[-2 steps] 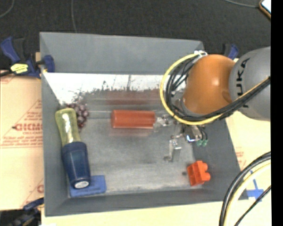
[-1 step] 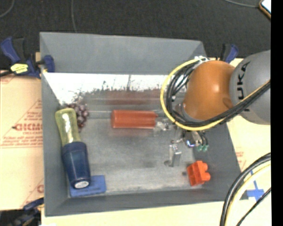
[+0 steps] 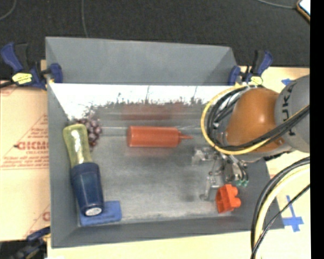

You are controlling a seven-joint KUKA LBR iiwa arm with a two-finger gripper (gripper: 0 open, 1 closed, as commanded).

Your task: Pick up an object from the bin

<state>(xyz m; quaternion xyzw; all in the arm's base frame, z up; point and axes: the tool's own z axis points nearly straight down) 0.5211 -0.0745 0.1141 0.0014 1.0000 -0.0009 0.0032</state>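
The gripper (image 3: 220, 178) hangs low in the bin's (image 3: 140, 58) near right corner, spread or pinched I cannot tell; a stubby orange block (image 3: 227, 198) lies just beside it, long axis toward the near wall; farther left an orange bottle (image 3: 151, 136) points its nozzle right

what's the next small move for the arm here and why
Probably a short move down and toward the bin's near right corner, to settle over the small orange block. The gripper hangs right next to that block, far from the orange bottle at the back and the blue-capped bottle on the left. Whether it already touches the block cannot be told.
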